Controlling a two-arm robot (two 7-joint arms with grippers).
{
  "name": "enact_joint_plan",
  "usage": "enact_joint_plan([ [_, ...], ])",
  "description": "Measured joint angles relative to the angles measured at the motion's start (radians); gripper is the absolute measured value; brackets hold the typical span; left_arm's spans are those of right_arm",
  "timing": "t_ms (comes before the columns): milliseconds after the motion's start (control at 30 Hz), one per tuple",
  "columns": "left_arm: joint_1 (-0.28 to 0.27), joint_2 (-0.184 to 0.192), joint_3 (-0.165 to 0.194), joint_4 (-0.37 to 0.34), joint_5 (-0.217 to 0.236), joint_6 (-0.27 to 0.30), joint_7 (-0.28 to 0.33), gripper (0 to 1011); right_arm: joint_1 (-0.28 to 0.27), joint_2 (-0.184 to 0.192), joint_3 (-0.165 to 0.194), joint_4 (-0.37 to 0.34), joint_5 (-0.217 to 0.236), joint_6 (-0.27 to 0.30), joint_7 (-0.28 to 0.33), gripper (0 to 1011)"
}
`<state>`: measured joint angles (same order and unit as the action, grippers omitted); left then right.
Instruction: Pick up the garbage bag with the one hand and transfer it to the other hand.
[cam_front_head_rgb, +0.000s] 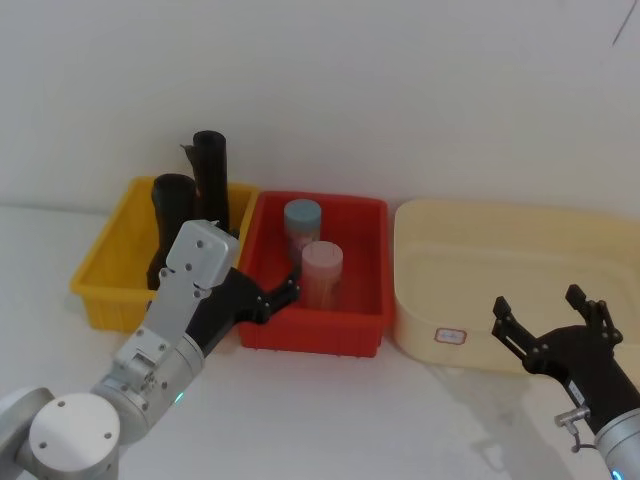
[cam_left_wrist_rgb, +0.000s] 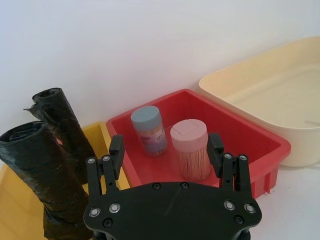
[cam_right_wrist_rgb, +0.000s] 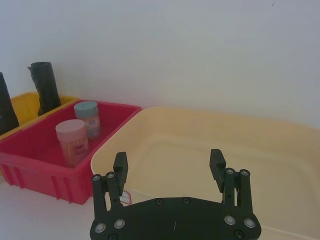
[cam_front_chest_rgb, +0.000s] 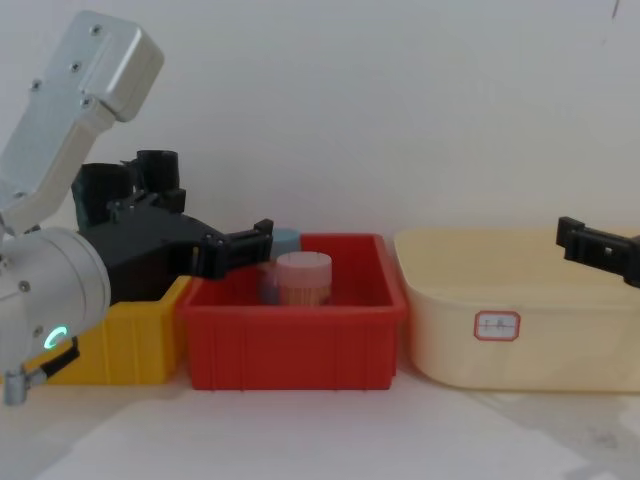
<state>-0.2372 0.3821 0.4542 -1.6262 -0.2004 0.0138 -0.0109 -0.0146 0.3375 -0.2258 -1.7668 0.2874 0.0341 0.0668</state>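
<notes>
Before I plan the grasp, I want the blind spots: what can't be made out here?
Lower half of the garbage bag: hidden by the left arm, head view.
Base of the taller roll: behind the garbage bag, left wrist view.
Text on the label of the cream tub: too small, chest view.
Most of the right gripper: cut off by the right edge, chest view.

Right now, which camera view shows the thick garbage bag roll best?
The left wrist view: the garbage bag stands close, nearly full length, in the yellow bin. The head view shows its upper half behind the left arm; the right wrist view, a sliver at the edge; the chest view, just its top.
</notes>
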Motion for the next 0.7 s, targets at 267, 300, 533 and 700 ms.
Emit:
enact_joint_plan([
  [267,0.0,0.0,0.0,0.0,0.0,0.0,0.0,1000,0.0,0.0,0.0,0.0,0.0,0.0,0.0,1000],
  [300,0.0,0.0,0.0,0.0,0.0,0.0,0.0,1000,0.0,0.0,0.0,0.0,0.0,0.0,0.0,1000],
  [533,0.0,0.0,0.0,0.0,0.0,0.0,0.0,1000,0.0,0.0,0.0,0.0,0.0,0.0,0.0,1000],
  [700,0.0,0.0,0.0,0.0,0.0,0.0,0.0,1000,0.0,0.0,0.0,0.0,0.0,0.0,0.0,1000],
])
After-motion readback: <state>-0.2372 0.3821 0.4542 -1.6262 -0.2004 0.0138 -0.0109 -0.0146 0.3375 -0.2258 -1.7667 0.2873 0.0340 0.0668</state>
